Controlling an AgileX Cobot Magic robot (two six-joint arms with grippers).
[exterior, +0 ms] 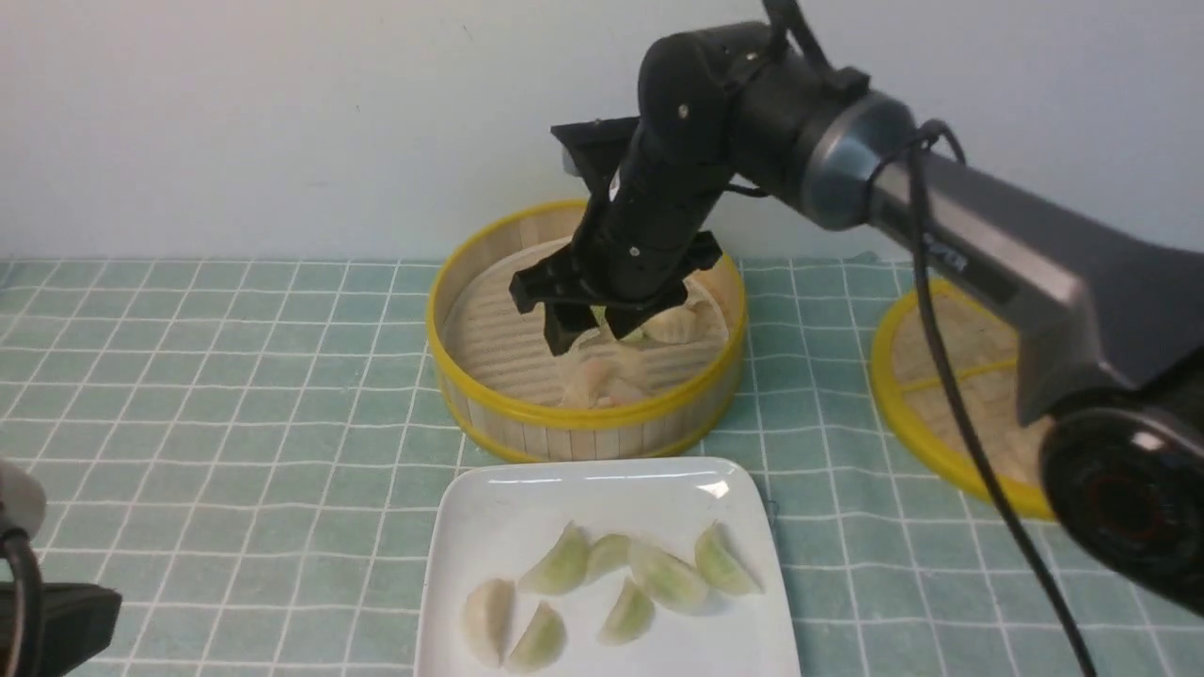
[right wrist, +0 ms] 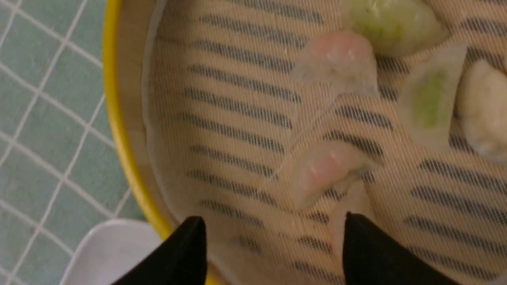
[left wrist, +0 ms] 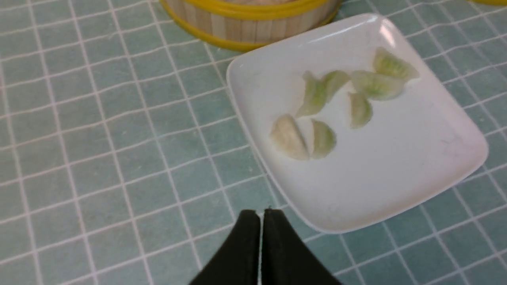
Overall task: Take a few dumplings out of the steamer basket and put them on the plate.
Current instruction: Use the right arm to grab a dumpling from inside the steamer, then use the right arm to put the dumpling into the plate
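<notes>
The steamer basket (exterior: 583, 414) stands mid-table and holds several dumplings (exterior: 602, 376). My right gripper (exterior: 591, 337) hangs open and empty just above them, inside the basket's rim. In the right wrist view the open gripper (right wrist: 273, 233) is a little short of a pinkish dumpling (right wrist: 328, 170); another pink one (right wrist: 340, 59) and green ones (right wrist: 429, 99) lie beyond it. The white plate (exterior: 489, 527) in front of the basket holds several green and cream dumplings (exterior: 658, 574). My left gripper (left wrist: 260, 215) is shut and empty, above the cloth beside the plate (left wrist: 396, 170).
A flat woven disc with a yellow rim (exterior: 941, 395) lies to the right of the basket, partly under my right arm. A teal checked cloth (exterior: 235, 395) covers the table. A pale wall stands close behind the basket.
</notes>
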